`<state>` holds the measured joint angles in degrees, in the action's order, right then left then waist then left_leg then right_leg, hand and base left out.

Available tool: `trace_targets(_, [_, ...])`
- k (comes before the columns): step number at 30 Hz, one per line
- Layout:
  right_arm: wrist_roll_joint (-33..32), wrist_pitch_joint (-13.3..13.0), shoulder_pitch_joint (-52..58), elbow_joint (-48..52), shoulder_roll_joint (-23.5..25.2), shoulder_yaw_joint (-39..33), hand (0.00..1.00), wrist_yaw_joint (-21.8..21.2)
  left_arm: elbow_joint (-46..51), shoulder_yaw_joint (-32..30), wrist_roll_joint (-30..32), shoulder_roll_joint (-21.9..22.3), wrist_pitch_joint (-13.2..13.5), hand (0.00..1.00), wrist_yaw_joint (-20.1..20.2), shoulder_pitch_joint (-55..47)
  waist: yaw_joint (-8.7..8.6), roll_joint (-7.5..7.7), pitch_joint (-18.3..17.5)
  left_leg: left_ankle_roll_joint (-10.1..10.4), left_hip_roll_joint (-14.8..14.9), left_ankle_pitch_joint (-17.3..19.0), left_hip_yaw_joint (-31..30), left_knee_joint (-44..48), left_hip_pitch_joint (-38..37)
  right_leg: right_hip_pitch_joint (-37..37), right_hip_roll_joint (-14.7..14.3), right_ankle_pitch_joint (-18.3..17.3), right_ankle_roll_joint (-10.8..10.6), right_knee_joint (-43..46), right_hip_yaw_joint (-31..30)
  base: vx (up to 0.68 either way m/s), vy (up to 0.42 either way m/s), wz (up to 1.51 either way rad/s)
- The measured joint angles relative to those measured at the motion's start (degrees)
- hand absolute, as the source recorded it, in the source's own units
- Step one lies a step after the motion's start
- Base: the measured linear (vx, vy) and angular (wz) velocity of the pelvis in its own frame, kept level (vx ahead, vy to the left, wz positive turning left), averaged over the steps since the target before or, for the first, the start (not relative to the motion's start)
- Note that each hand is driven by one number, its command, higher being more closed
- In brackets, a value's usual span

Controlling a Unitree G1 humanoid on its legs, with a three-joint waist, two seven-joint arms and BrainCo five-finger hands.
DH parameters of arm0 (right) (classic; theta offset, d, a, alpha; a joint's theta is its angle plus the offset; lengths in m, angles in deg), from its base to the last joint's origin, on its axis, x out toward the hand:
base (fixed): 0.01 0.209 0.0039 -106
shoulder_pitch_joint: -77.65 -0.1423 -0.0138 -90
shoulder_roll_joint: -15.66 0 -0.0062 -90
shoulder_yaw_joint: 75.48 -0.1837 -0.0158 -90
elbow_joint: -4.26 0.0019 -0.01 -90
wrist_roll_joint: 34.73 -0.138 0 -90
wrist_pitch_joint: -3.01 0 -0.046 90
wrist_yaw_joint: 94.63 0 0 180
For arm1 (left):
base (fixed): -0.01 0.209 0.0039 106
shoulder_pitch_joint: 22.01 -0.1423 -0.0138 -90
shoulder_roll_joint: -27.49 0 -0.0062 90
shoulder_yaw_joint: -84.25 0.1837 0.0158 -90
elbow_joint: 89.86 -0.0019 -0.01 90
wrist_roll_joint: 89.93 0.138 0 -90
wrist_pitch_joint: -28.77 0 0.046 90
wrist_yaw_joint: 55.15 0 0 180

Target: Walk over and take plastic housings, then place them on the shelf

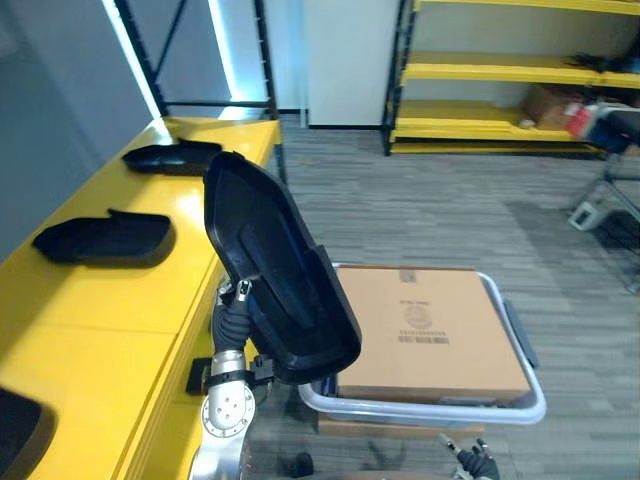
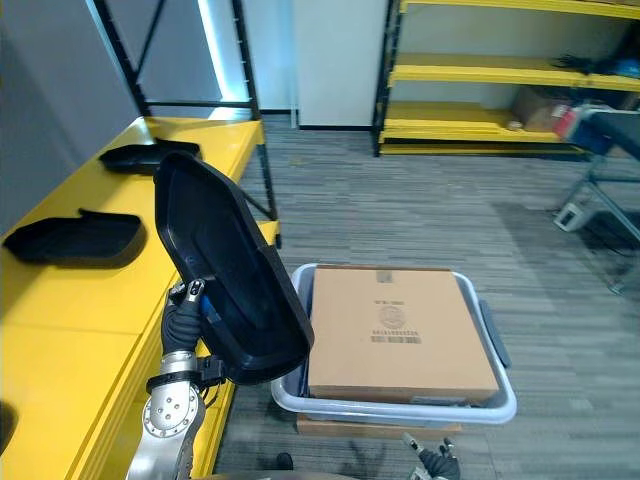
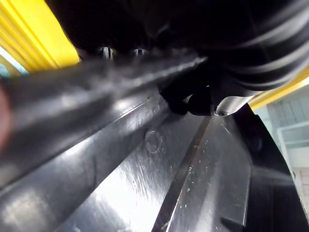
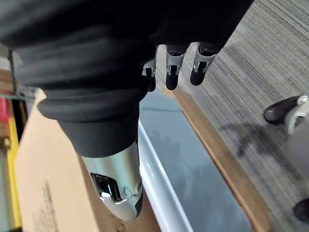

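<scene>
My left hand [image 1: 234, 312] is shut on the lower edge of a large black plastic housing [image 1: 272, 268] and holds it upright, tilted, beside the yellow shelf [image 1: 110, 310]. The left wrist view looks along the housing's glossy inner surface [image 3: 193, 183], where dark fingertips [image 3: 195, 102] press on it. Two more black housings lie on the shelf, one near [image 1: 105, 238] and one farther back [image 1: 172, 157]. Part of a third [image 1: 18, 432] sits at the shelf's near end. My right hand [image 4: 170, 67] hangs low with relaxed fingers and holds nothing.
A translucent tote [image 1: 432, 408] with a cardboard box [image 1: 425, 330] in it stands on the floor right of the shelf, under my right hand. Yellow racks [image 1: 480, 70] line the back wall. A wheeled cart [image 1: 612, 190] is at the far right.
</scene>
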<state>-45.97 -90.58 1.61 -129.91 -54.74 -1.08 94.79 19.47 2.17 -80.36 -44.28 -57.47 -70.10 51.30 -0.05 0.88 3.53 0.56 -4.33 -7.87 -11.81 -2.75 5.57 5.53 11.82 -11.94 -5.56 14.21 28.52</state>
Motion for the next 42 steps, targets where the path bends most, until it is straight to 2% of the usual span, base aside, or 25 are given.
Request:
trace_targets(2, [0.1,0.1,-1.7,0.1,-0.2,0.9,0.0,0.7,0.6,0.5,0.0,0.1,0.0,1.0,0.0,1.1,0.72,-0.56,0.8,-1.9,1.5,2.6,7.5,2.4,3.4,-0.1,0.5,-0.5,0.0,1.1,5.6,-0.05,-0.035,1.55])
trace_targets(4, [0.2,-0.2,-0.7,0.1,-0.3,0.4,0.0,3.3,1.1,0.5,-0.1,0.9,0.5,1.0,-0.1,2.2,0.92,-0.53,2.0,-5.0,7.1,5.3,25.9,8.9,7.3,0.2,2.1,-0.6,0.2,2.1,11.1,-0.02,0.018,1.41])
trace_targets(6, [0.5,-0.2,0.5,0.7,-0.7,0.4,0.0,3.4,1.2,0.7,-0.1,1.2,0.6,1.0,-0.3,2.4,0.54,-1.09,1.9,-6.4,12.7,7.3,40.5,14.9,8.4,0.8,3.0,-1.2,0.1,4.7,15.1,0.01,0.034,0.94])
trace_targets(7, [0.6,0.3,1.2,0.4,-2.0,0.3,0.0,3.9,1.0,2.3,-0.2,1.3,0.6,1.0,0.0,3.2,0.58,-1.35,2.0,-7.7,12.8,8.7,43.2,16.0,8.8,1.2,3.6,-1.8,-0.5,6.7,18.3,0.03,0.08,1.12])
trace_targets(8, [0.6,0.5,1.8,-0.1,-3.0,0.0,0.0,4.1,0.6,4.0,-0.4,1.3,1.0,1.0,0.0,4.5,0.32,-1.35,2.3,-8.6,12.3,12.6,45.6,17.0,9.4,1.7,3.9,-2.3,-0.4,4.6,19.8,0.04,0.085,1.2])
trace_targets(9, [0.6,0.4,1.7,-0.6,-3.1,-0.9,0.0,4.1,-0.4,4.6,-0.5,1.3,1.7,1.0,-0.1,5.6,-0.85,-0.22,1.8,-8.7,12.6,15.5,48.0,18.0,9.9,3.0,3.9,-2.5,-2.1,1.9,21.4,0.05,0.135,1.37])
trace_targets(10, [0.6,-0.3,1.5,-2.8,-3.3,-2.0,0.0,4.2,-3.1,5.5,-0.8,0.5,2.0,1.0,-0.1,8.4,-1.09,0.19,1.7,-13.0,15.0,18.5,50.4,25.6,11.0,3.6,5.3,-1.3,-1.9,0.9,24.9,0.11,0.167,1.0])
trace_targets(11, [0.6,-0.4,1.6,-2.7,-3.7,-2.0,0.0,4.4,-4.6,6.3,-1.2,0.3,2.3,1.0,0.0,9.4,-0.99,-0.65,1.6,-10.5,17.1,17.8,49.9,28.1,9.2,4.9,5.0,-1.2,-2.6,1.3,25.8,0.1,0.149,0.9])
trace_targets(12, [0.6,-0.4,1.5,-3.0,-3.9,-2.2,0.0,4.7,-5.7,6.6,-1.2,0.2,2.5,1.0,0.0,10.1,-2.25,-0.61,1.7,-5.5,16.1,17.4,48.2,27.0,9.1,5.6,4.9,-0.8,-3.8,1.2,26.3,0.13,0.147,0.8])
trace_targets(14, [0.6,-0.5,1.6,-5.4,-4.5,-3.7,0.0,5.0,-10.1,8.8,-2.3,-0.1,2.5,1.0,0.8,12.9,-2.75,0.14,1.2,-6.2,11.5,16.8,44.3,24.8,9.9,6.5,5.6,0.6,-2.7,-0.8,27.8,0.14,0.177,0.96])
trace_targets(16, [0.7,-0.7,1.6,-6.7,-5.0,-5.1,0.0,5.6,-10.4,9.5,-2.5,-0.3,2.5,1.0,1.2,13.1,-2.53,0.29,1.2,-7.5,10.0,17.6,43.1,25.8,10.5,6.9,7.1,1.2,-2.6,1.1,28.6,0.18,0.194,0.57])
trace_targets(17, [0.7,-0.3,1.8,-7.5,-5.7,-5.3,0.0,5.7,-10.7,9.7,-2.6,-0.3,2.4,1.0,1.3,13.3,-2.73,0.26,1.2,-8.0,8.8,18.2,41.9,25.7,10.2,7.0,9.0,1.6,-1.3,5.1,28.0,0.13,0.163,0.53])
trace_targets(18, [0.7,-0.2,1.9,-7.9,-6.2,-5.3,0.0,5.7,-10.8,10.0,-2.7,-0.5,2.4,1.0,1.3,13.4,-2.73,0.19,1.3,-8.0,8.2,18.5,41.1,25.3,9.8,6.3,10.1,1.6,1.5,7.9,26.4,0.1,0.172,0.54])
trace_targets(19, [0.9,0.7,1.9,-8.8,-7.2,-5.3,0.0,5.7,-11.0,10.3,-2.7,-0.8,2.4,1.0,1.3,13.2,-2.71,-0.22,1.5,-7.9,7.1,18.7,39.5,23.4,8.0,3.2,12.0,1.7,9.4,15.3,19.3,0.07,0.153,0.6])
trace_targets(20, [1.6,1.7,1.9,-9.1,-7.4,-4.4,0.0,5.1,-11.1,10.4,-2.7,-1.5,2.4,1.0,1.1,13.4,-3.18,-1.2,2.0,-6.9,6.2,18.4,37.5,21.0,6.0,-0.4,9.5,-2.0,8.7,18.8,7.3,0.07,0.131,0.68])
trace_targets(22, [1.8,2.4,1.8,-9.0,-7.0,-3.4,0.0,4.8,-11.1,10.3,-2.8,-2.2,2.4,1.0,0.9,13.3,-4.0,-1.17,2.0,-6.6,4.0,16.6,33.9,16.5,2.5,-4.6,3.8,-6.1,7.1,19.6,-5.5,0.09,0.072,0.8])
trace_targets(26, [1.8,2.6,3.8,-8.7,-6.3,-2.3,0.0,4.9,-11.1,10.2,-2.8,-2.4,2.9,1.0,0.4,13.2,-5.01,-1.32,2.1,-5.8,1.8,15.3,28.6,13.6,-0.5,-14.0,-3.3,-7.5,5.8,18.1,-17.1,0.08,0.019,0.86])
trace_targets(27, [1.8,2.7,4.7,-8.6,-6.3,-1.3,0.0,4.9,-11.1,10.2,-2.7,-2.4,2.9,1.0,0.0,13.0,-5.6,-1.3,2.1,-5.5,1.4,15.2,26.8,13.5,-0.9,-16.0,-5.2,-6.7,4.5,15.9,-21.1,0.07,-0.009,0.81])
trace_targets(29, [1.8,2.8,7.2,-7.9,-5.7,-1.3,0.0,4.9,-10.8,10.2,-2.7,-2.1,3.3,1.0,-0.2,12.2,-5.51,-0.75,1.8,-5.4,0.0,15.1,24.1,12.5,-2.2,-16.7,-5.5,-4.6,1.8,11.7,-25.4,0.1,-0.03,0.96])
trace_targets(31, [1.8,3.5,8.9,-5.4,-4.9,-0.9,0.0,4.9,-10.3,9.8,-2.7,-1.1,3.4,1.0,-0.5,10.9,-5.27,0.13,1.2,-5.7,-0.7,15.3,23.2,11.4,-2.4,-16.1,-4.0,-3.7,1.2,8.4,-23.9,0.16,-0.073,0.74])
trace_targets(32, [1.8,4.0,9.0,-3.2,-4.7,1.2,0.0,4.8,-10.3,9.9,-2.7,-0.1,3.4,1.0,-0.6,9.9,-4.99,-0.57,1.4,-5.2,-0.6,15.0,22.1,10.8,-2.3,-14.7,-3.6,-0.9,1.4,5.5,-21.6,0.11,-0.057,0.39])
trace_targets(33, [1.8,4.0,9.0,-2.7,-4.6,1.5,0.0,4.8,-10.3,10.0,-2.8,0.0,3.4,1.0,-0.5,9.7,-4.87,-0.69,1.4,-5.1,-0.6,14.9,21.8,10.7,-2.2,-14.4,-3.6,-0.3,1.3,4.9,-21.2,0.12,-0.059,0.39])
trace_targets(36, [2.4,3.4,8.8,0.7,-4.0,3.6,0.0,3.0,-10.3,10.9,-2.9,0.3,3.4,1.0,-0.1,8.5,-3.52,-1.01,0.5,-4.6,-0.2,14.6,19.9,9.3,-3.0,-11.2,-3.7,6.3,2.2,-0.3,-17.3,0.15,-0.082,0.33])
trace_targets(38, [2.4,3.4,8.7,0.7,-4.0,3.4,0.0,2.8,-9.7,11.3,-3.0,0.3,3.4,1.0,-0.1,8.2,-2.52,-1.02,0.0,-3.2,0.7,13.4,19.1,8.5,-3.8,-9.4,-4.3,6.6,2.3,-1.5,-15.2,0.16,-0.106,0.31])
trace_targets(42, [3.0,1.0,6.2,2.5,-4.0,4.5,0.0,1.5,-9.1,11.7,-3.5,0.2,3.4,1.0,0.6,7.5,-2.38,-0.75,-1.2,-2.6,1.0,11.3,16.8,7.6,-5.0,-7.5,-4.9,6.3,2.8,-3.0,-12.9,0.16,-0.105,0.39])
